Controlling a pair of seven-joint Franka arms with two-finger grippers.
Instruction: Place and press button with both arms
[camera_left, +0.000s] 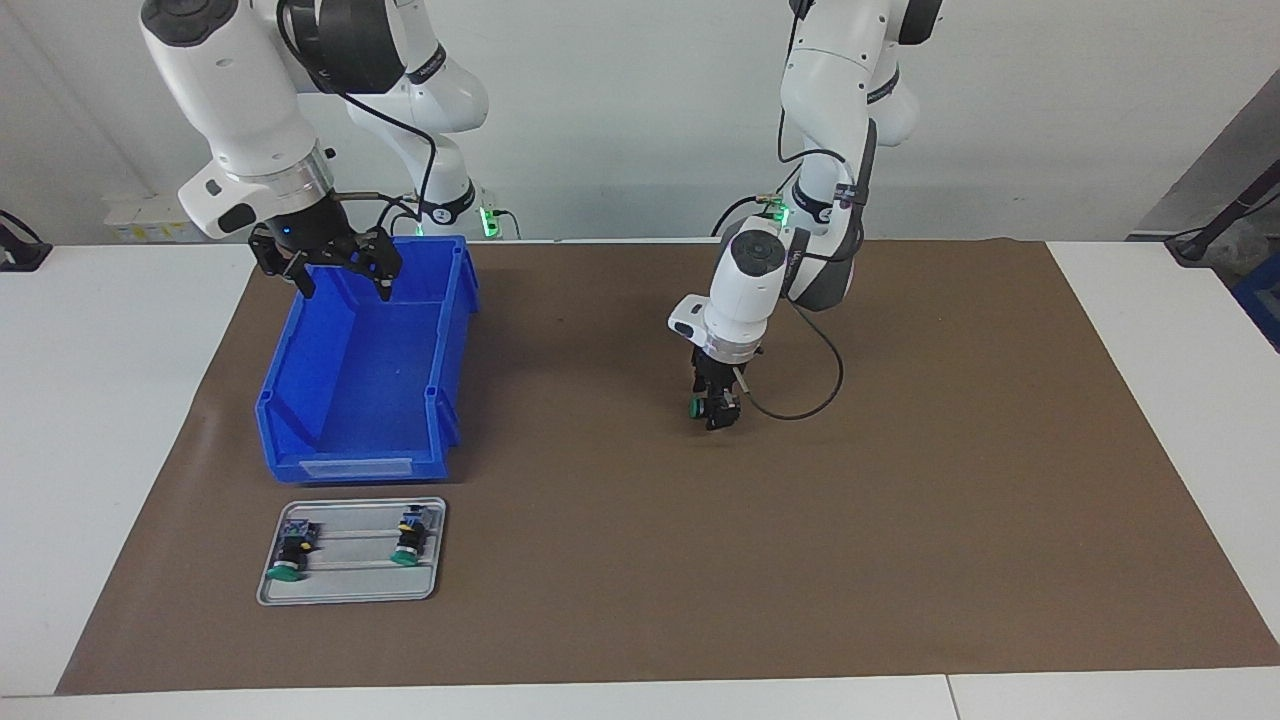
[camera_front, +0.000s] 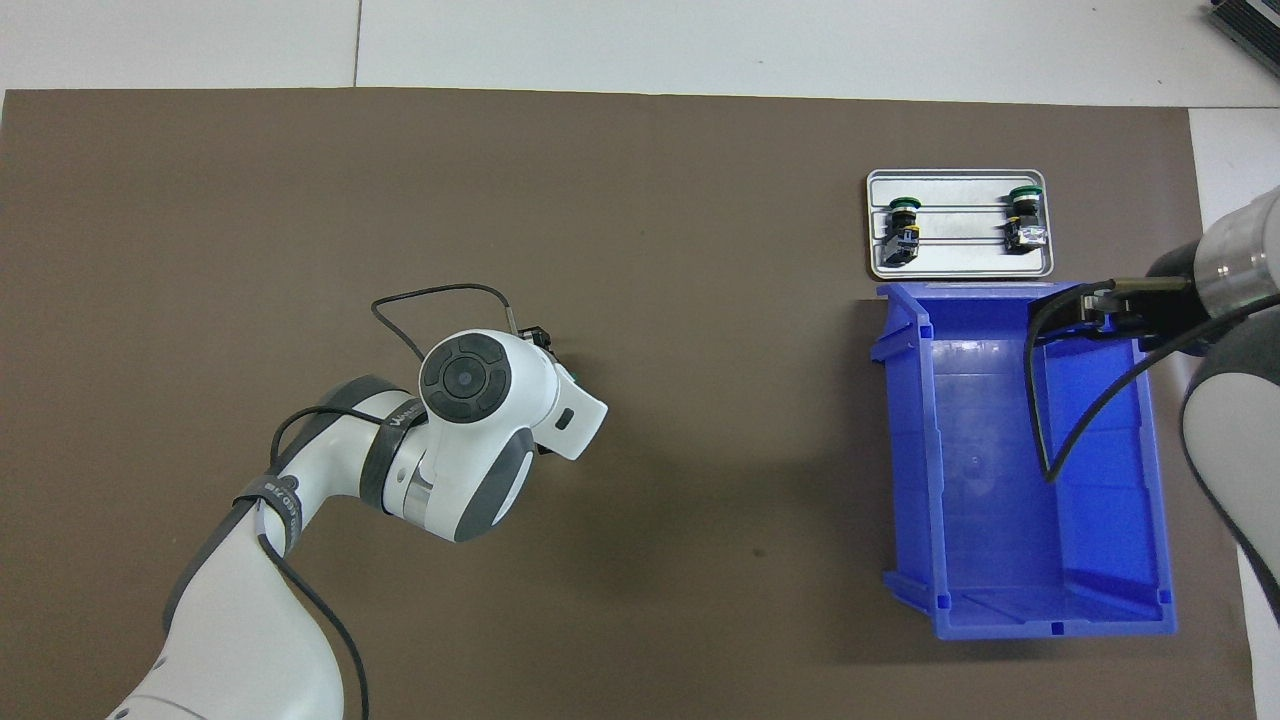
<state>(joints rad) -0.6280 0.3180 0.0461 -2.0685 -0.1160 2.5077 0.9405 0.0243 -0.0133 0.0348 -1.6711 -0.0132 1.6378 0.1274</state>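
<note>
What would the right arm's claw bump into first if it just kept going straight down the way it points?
Most likely the inside floor of the blue bin: the right gripper hangs over it, fingers open and pointing down, with nothing visible between. Depth is hard to judge, so it might meet the bin's wall instead.

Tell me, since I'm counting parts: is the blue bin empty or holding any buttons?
Empty: the blue bin shows only bare floor in both views. The right gripper hangs open over it, holding nothing.

Open mat (camera_left: 900, 520) beside blue bin (camera_left: 365, 440)
</note>
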